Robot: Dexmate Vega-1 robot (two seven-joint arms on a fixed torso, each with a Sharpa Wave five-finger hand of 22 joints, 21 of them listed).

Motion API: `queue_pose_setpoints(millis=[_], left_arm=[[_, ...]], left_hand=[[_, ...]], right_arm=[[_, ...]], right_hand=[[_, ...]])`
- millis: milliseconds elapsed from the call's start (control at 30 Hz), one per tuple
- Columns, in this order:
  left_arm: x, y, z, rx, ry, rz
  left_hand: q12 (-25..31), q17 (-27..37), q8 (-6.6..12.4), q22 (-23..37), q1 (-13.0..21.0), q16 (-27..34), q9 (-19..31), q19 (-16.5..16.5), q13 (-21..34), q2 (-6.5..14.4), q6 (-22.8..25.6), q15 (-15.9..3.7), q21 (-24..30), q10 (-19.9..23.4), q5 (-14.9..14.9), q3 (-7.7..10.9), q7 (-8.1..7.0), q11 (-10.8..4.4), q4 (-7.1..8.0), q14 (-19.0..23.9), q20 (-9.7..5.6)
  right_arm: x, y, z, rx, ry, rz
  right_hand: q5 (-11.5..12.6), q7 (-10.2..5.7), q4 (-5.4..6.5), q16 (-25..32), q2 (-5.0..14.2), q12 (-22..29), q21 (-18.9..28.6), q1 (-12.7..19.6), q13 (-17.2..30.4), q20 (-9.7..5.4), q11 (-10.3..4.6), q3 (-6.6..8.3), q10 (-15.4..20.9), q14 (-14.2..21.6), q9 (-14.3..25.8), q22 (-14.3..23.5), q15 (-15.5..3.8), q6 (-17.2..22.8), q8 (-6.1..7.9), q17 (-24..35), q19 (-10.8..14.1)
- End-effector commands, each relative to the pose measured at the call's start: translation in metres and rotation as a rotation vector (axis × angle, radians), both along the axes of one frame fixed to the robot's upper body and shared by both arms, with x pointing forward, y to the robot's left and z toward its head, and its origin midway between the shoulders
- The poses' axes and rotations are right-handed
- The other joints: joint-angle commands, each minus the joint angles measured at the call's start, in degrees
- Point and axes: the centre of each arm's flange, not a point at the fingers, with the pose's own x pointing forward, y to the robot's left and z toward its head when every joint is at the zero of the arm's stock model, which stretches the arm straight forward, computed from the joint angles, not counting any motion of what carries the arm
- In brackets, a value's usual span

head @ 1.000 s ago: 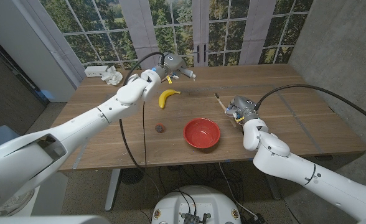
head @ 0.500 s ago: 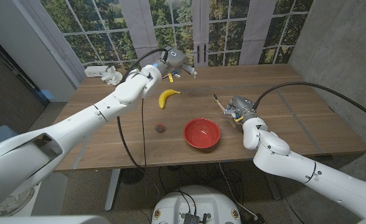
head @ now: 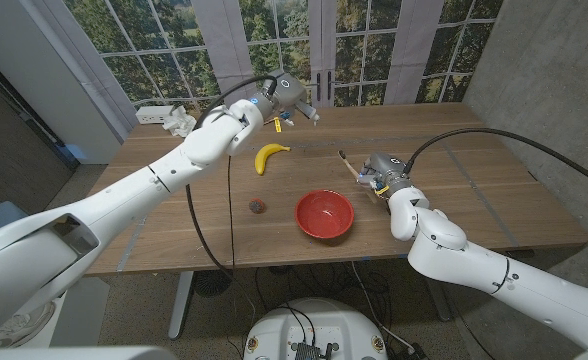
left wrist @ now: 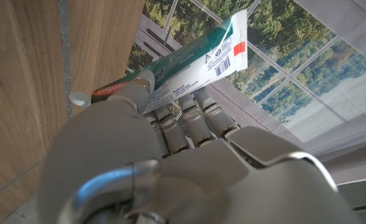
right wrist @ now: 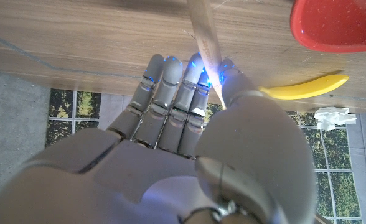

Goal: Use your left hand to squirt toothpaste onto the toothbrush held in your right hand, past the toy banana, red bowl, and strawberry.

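Note:
My left hand [head: 286, 98] is raised over the far side of the table and grips a green and white toothpaste tube [left wrist: 182, 57]. The tube's capped nozzle [head: 312, 119] points down and to the right. My right hand [head: 384, 173] holds a wooden toothbrush [head: 350, 163] by its handle [right wrist: 204, 32], head end aimed toward the left hand; a gap separates brush and nozzle. The yellow toy banana [head: 269, 155] lies below the left hand. Nearer the front sit the red bowl [head: 324, 214] and the small dark strawberry [head: 258, 207].
A crumpled white cloth [head: 181, 123] and a white power strip [head: 152, 115] lie at the table's [head: 494, 200] far left corner. Windows stand behind the table. A black cable loops from each arm over the wood.
My left hand has carried the tube a little to the right and farther back. My right hand has edged slightly left with the toothbrush.

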Motion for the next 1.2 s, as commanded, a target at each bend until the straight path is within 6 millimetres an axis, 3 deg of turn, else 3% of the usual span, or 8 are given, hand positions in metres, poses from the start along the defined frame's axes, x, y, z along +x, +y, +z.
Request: queue_pose_setpoints(millis=[33,1200], left_arm=[[-0.011,-0.006,0.009,0.054,-0.032,0.013],[-0.040,-0.036,0.016,0.259,-0.048,0.038]], left_hand=[[-0.13,0.09,-0.32,0.22,0.63,-0.06,0.21,-0.07,0.25,-0.18,0.00,-9.97,0.21,0.08,0.36,-0.41,-0.42,-0.14,0.06,-0.20,-0.42],[-0.47,0.21,-0.53,0.18,1.49,-0.54,0.25,-0.52,0.63,-0.50,0.47,-10.00,0.44,0.07,0.45,-1.18,-1.36,-0.36,0.00,-0.58,-1.19]], right_arm=[[0.008,0.007,0.007,-0.046,0.016,-0.001],[0.021,0.024,0.036,-0.122,0.077,-0.118]], right_hand=[[0.35,-0.24,0.56,0.36,1.58,-0.11,0.42,2.28,-0.04,-0.85,-2.67,1.18,3.14,0.45,0.04,0.02,-5.42,0.92,0.37,0.13,-0.29],[0.41,0.32,0.46,0.95,1.38,-0.23,2.32,2.42,0.51,-0.62,-2.61,1.36,3.50,0.95,0.35,-0.24,-5.42,1.04,0.21,0.30,-0.41]])
